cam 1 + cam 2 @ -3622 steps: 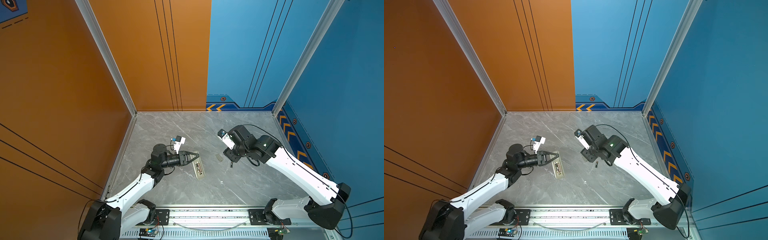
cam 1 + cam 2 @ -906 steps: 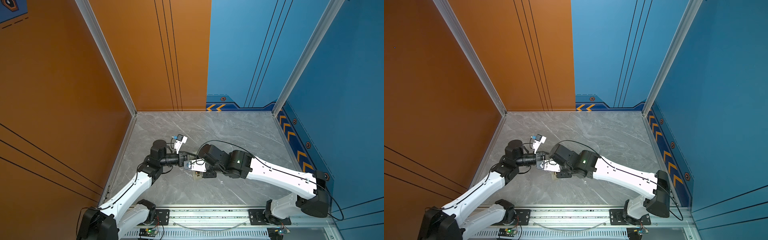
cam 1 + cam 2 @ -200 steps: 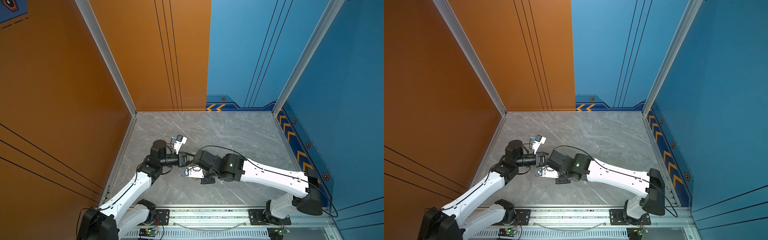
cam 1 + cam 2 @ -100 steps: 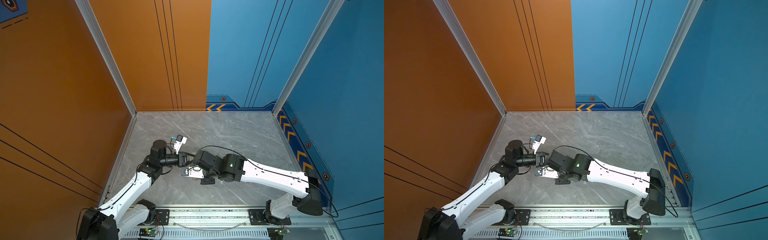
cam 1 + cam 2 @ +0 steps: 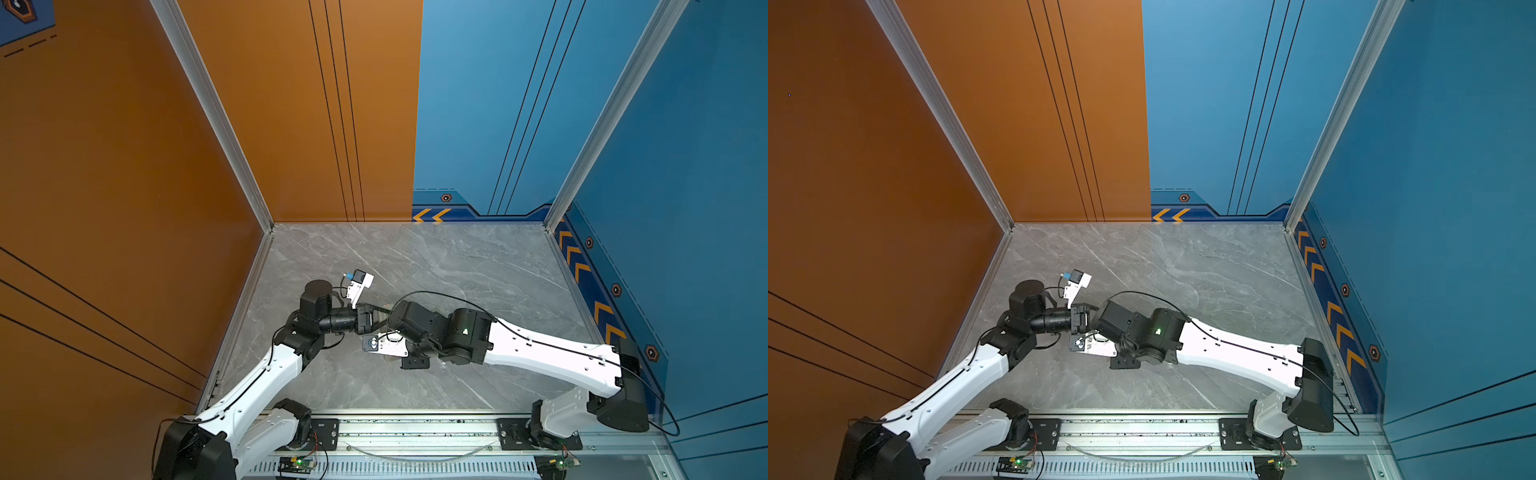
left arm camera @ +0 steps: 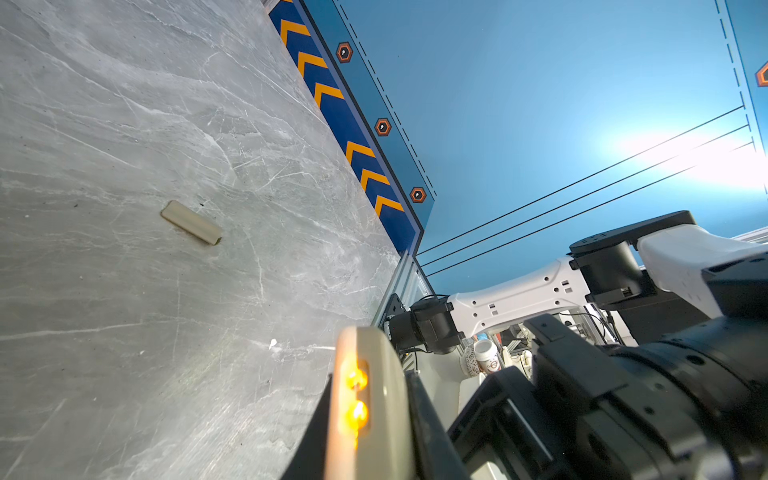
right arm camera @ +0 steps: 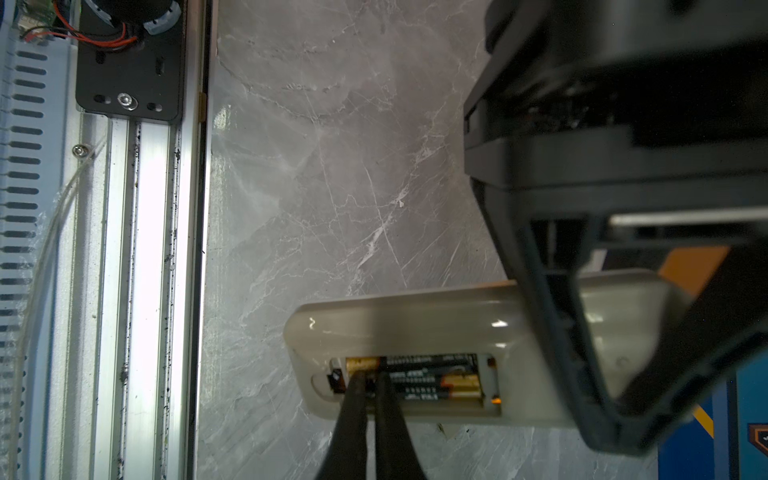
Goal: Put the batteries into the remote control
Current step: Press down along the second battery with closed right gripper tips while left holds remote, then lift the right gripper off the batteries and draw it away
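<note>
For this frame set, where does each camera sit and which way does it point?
Top views: high above the front rail, facing down on the table; left arm and right arm whole.
Left wrist: on the left arm, looking past its fingers along the table; right arm beyond.
Right wrist: looking down its closed fingers into the remote control, batteries inside.
Shared: both wrist views show the remote control; top views nearly match.

You see a grey stone tabletop [image 5: 436, 266] veined with white marble streaks across the lower middle of both top views. At the left is an orange wall panel [image 5: 124, 166] ruled with thin black lines. At the right is a blue wall panel [image 5: 685, 166], edged by a dark-blue strip [image 5: 584, 270] of orange chevrons. The slim plastic remote control [image 7: 415, 324] is off-white; its cylindrical batteries [image 7: 432, 376] are black with copper-gold ends.
</note>
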